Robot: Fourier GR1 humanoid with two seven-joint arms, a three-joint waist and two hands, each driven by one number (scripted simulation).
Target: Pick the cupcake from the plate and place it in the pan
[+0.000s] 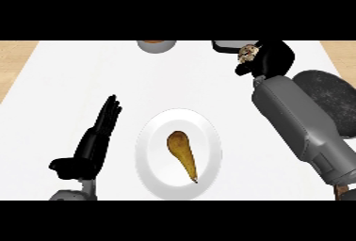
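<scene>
The cupcake (pixel 246 53), pale and brown-speckled, shows at the fingertips of my right hand (pixel 272 59), whose fingers curl round it near the counter's far right. The hand hides most of it. The dark speckled round pan (pixel 328 96) lies on the right, just right of and nearer than that hand, and my grey right forearm covers its left side. The white plate (pixel 154 155) sits at the centre with a long brown pear-like item (pixel 182 153) on it. My left hand (pixel 97 139) rests open left of the plate, fingers straight and pointing away.
A grey bowl (pixel 156 45) stands at the counter's far edge, cut off by the view's top. A dark-rimmed object (pixel 224 46) peeks out just left of the right hand. Wooden floor shows past both far corners of the white counter (pixel 76 70).
</scene>
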